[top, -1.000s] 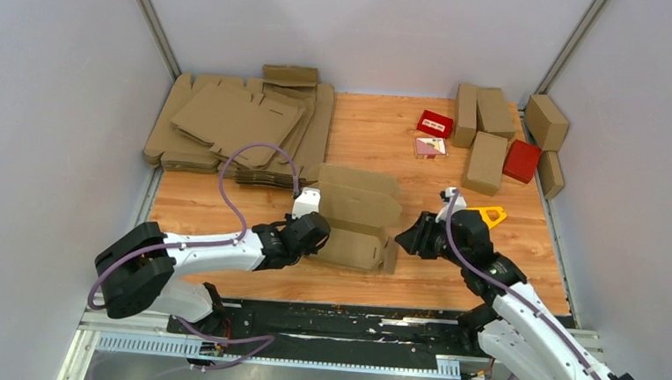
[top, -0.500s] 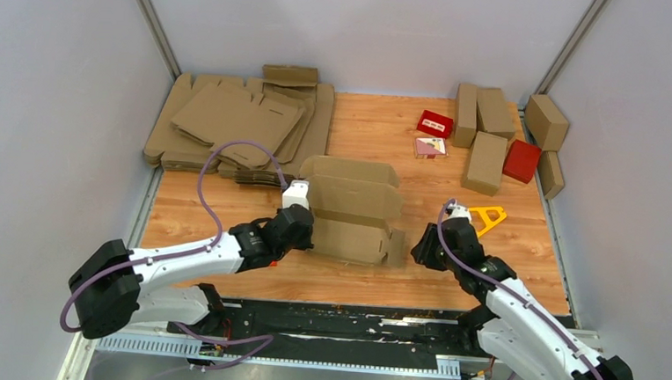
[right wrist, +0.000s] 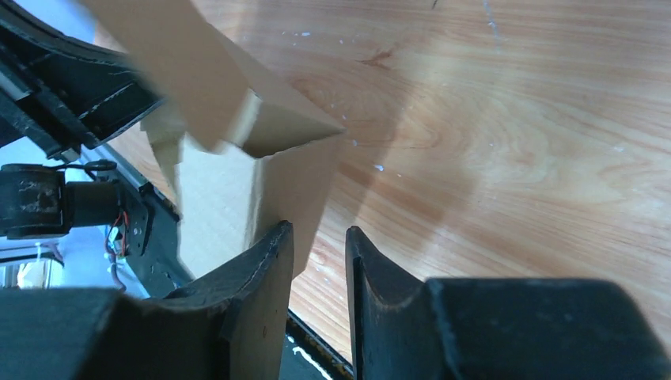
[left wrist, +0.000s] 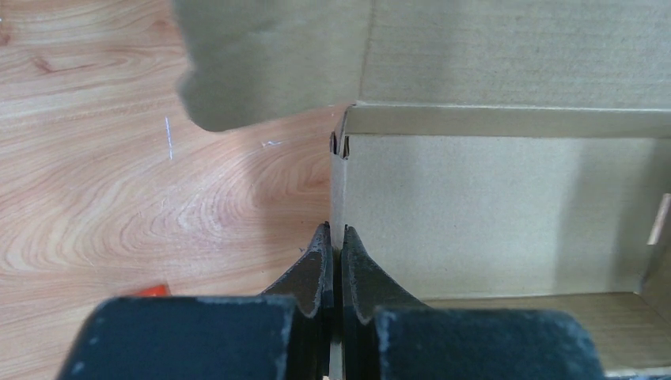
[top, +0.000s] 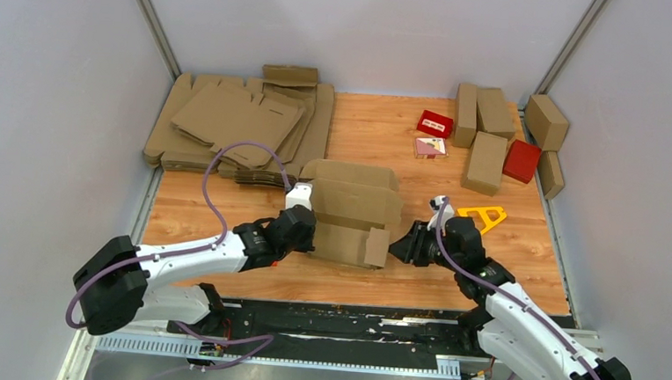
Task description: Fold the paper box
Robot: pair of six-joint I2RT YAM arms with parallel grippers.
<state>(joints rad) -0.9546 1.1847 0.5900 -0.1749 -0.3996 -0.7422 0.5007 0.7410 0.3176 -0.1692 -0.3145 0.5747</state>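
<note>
Half-formed paper box (top: 353, 210) near middle of wooden surface (top: 380, 135), between both arms, rear panel raised. At box's left end, left hand (left wrist: 333, 237) clenched on thin side wall. At right end, right hand (right wrist: 318, 235) with fingers parted, narrow gap showing; end flap just beside fingertips.
</note>
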